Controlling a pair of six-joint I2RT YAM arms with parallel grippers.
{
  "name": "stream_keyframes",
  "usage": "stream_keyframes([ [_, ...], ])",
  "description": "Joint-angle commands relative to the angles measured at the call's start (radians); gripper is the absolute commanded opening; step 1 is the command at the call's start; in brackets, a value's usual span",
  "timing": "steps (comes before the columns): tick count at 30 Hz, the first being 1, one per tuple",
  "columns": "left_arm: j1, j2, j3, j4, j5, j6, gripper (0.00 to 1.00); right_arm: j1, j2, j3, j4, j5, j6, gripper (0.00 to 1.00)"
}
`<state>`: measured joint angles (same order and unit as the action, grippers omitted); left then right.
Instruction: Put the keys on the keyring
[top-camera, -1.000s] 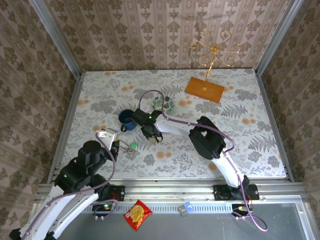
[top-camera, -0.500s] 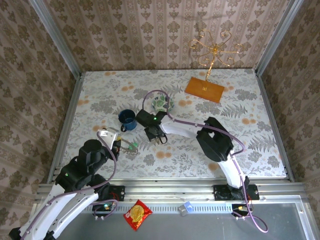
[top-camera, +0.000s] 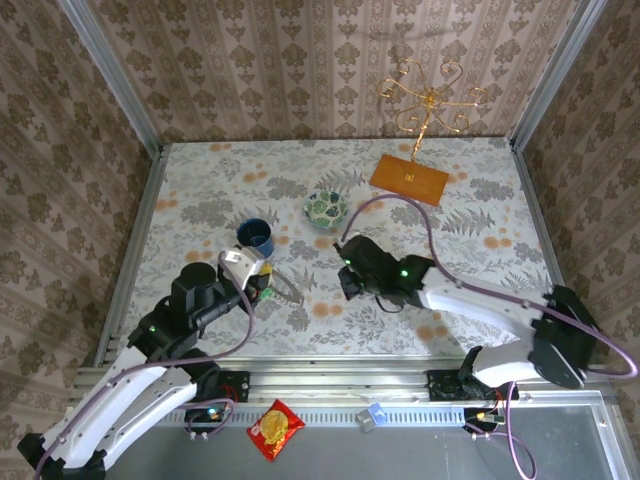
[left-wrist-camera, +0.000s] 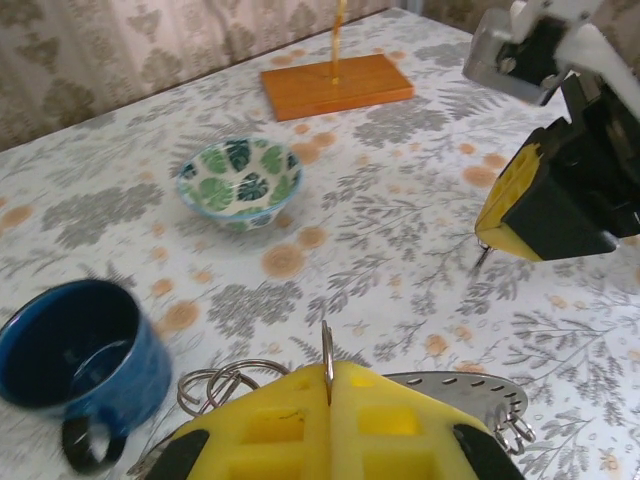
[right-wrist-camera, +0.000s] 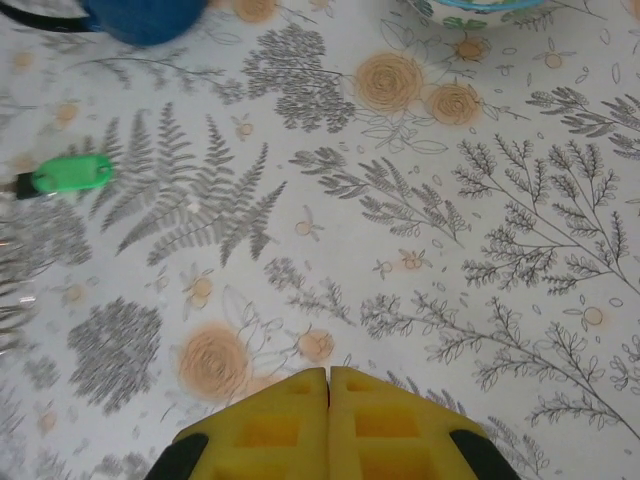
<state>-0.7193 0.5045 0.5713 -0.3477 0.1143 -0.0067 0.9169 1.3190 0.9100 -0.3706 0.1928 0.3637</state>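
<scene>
The table (top-camera: 480, 250) has a smooth printed covering with a faint sheen. The mug (left-wrist-camera: 75, 350) is glossy blue glaze. The bowl (left-wrist-camera: 240, 180) is glazed too, and its leaf print shines. The stand (top-camera: 428, 100) is bright gold metal on a base (left-wrist-camera: 335, 85) of smooth orange-brown wood. The keyring (left-wrist-camera: 470, 385) is dull grey metal pierced with small holes, and the thin wire rings (left-wrist-camera: 215, 385) gleam. The green key (right-wrist-camera: 72, 172) has a shiny plastic head. The left gripper (left-wrist-camera: 329, 375) and right gripper (right-wrist-camera: 328, 385) carry matt yellow pads. The packet (top-camera: 275, 428) is glossy.

One mug (top-camera: 257, 237), one bowl (top-camera: 326, 208)
</scene>
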Motion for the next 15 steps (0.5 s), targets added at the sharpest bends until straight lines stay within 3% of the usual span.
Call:
stream_keyframes([
  [1, -0.012, 0.047, -0.013, 0.164, 0.112, 0.067, 0.00, -0.012, -0.121, -0.098, 0.132, -0.102, -0.145, 0.00],
  [8, -0.043, 0.198, -0.008, 0.325, 0.239, 0.116, 0.00, -0.137, -0.358, -0.216, 0.194, -0.380, -0.236, 0.00],
  [15, -0.075, 0.304, -0.018, 0.469, 0.334, 0.140, 0.00, -0.158, -0.504, -0.293, 0.274, -0.521, -0.276, 0.00],
])
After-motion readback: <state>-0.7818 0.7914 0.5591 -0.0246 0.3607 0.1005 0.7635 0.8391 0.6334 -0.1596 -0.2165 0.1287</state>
